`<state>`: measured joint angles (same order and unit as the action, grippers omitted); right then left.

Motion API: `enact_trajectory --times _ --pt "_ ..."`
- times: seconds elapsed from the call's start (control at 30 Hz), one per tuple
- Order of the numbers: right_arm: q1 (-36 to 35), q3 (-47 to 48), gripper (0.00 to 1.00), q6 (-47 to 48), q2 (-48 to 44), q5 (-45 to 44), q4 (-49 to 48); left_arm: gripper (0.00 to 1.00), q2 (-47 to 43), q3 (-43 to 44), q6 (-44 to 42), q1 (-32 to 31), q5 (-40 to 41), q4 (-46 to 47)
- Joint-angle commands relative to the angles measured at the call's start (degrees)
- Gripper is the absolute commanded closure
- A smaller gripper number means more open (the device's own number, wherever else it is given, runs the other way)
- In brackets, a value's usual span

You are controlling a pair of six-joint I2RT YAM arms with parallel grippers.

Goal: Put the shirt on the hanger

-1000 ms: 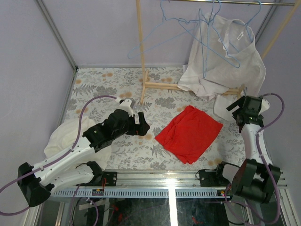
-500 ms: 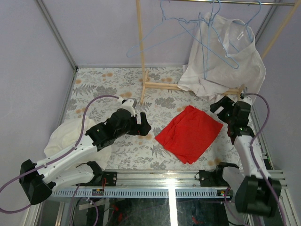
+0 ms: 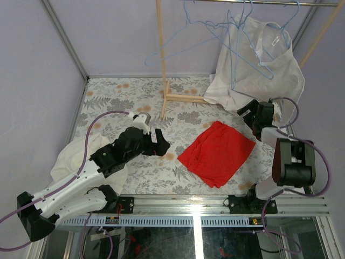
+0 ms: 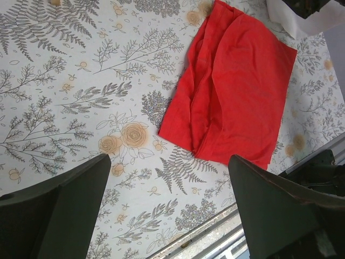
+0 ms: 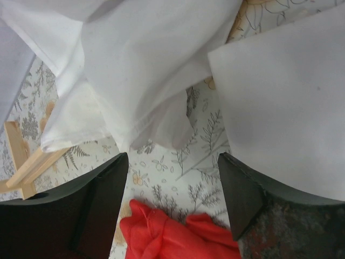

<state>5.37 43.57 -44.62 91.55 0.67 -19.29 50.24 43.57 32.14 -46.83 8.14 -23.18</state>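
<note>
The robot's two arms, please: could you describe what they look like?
The left arm and right arm both have white links and black joints, each trailing a looping purple cable. The fingers are plain, dark, broad wedges; I can make out no markings.

Shirt (image 3: 280,81) hanging at rack (image 3: 160,59), back right; cloth (image 3: 216,152) mid-table before it; garment (image 3: 67,159) far left.

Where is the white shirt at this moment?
In the top view, the shirt hangs at the far right among the blue wire hangers; its hem ends by the wooden base bar, just beyond the right tool.
</note>
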Motion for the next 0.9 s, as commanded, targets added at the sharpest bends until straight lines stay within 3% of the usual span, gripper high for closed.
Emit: enact_trajectory --times 0.0,0.17,0.33,0.47,0.53,0.87 --pt "-0.36 4.86 0.33 -1.16 3.38 -1.63 -6.5 0.1 -1.81 -0.8 0.03 0.34 2.44 -0.86" --pt "-0.36 5.07 0.54 0.81 6.34 -0.92 -10.9 0.1 -2.49 -1.3 0.24 0.35 2.85 -1.25" --pt "-0.36 7.07 0.61 2.47 8.9 0.51 -11.58 0.1 -2.08 -1.44 0.12 0.39 2.72 -1.33" --pt "-0.36 6.2 0.91 3.88 7.62 1.38 -13.31 0.1 -2.15 -1.37 0.03 0.42 3.02 -1.59" --pt "-0.36 4.4 1.0 4.53 4.98 0.74 -13.27 0.1 -2.3 -1.49 0.03 0.39 3.1 -1.74" --pt "-7.0 -6.17 1.0 9.59 -17.6 -13.23 -2.09 0.1 -1.34 -2.88 0.29 0.37 2.52 0.18"
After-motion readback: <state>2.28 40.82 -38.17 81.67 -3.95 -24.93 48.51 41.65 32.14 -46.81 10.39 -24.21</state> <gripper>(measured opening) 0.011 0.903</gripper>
